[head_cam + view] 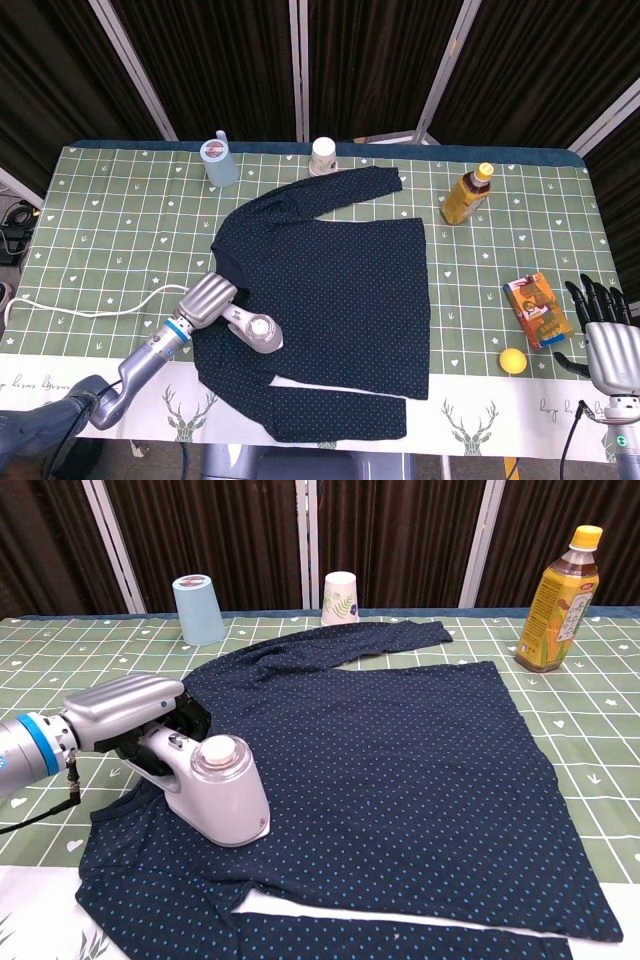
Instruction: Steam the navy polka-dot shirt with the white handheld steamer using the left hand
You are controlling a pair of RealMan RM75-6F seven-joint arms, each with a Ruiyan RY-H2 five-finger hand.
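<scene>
The navy polka-dot shirt (330, 290) (400, 750) lies spread flat on the green checked tablecloth, one sleeve stretched toward the back. My left hand (207, 300) (125, 710) grips the handle of the white handheld steamer (256, 331) (215, 790), whose head rests on the shirt's left side near the collar. The steamer's white cord (90, 308) trails off to the left table edge. My right hand (603, 325) hangs past the table's right front corner, fingers apart, holding nothing; the chest view does not show it.
A light blue cup (220, 160) (198, 610) and a white paper cup (322, 155) (340, 598) stand upside down at the back. An amber drink bottle (466, 194) (560, 598) stands back right. A small orange box (538, 310) and a yellow ball (513, 361) lie front right.
</scene>
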